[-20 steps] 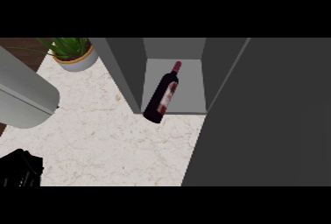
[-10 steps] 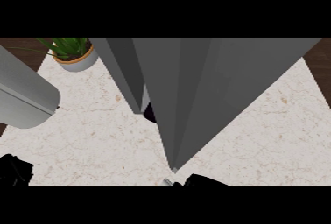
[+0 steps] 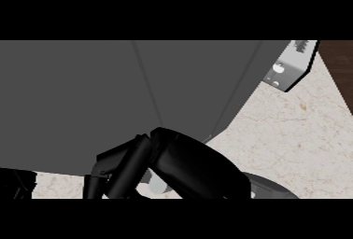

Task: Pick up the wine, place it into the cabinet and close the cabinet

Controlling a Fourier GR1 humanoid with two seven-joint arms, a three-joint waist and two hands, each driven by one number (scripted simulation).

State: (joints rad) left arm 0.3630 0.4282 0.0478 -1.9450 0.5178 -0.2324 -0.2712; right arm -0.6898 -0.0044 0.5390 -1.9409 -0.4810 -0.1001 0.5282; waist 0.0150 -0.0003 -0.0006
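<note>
A flat, matte grey cabinet (image 3: 138, 102) fills most of the view above a cream, speckled marble counter (image 3: 289, 135). The glossy black right hand (image 3: 172, 163) lies against the cabinet's lower edge, fingers (image 3: 124, 170) bent and angling down. A dark shape at the lower left corner may be the left hand; I cannot tell its pose.

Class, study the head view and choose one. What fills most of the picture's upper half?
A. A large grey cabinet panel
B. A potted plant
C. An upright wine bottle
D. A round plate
A: the grey cabinet spans the upper picture, with a black hand against its lower edge and pale counter showing mostly at right.
</note>
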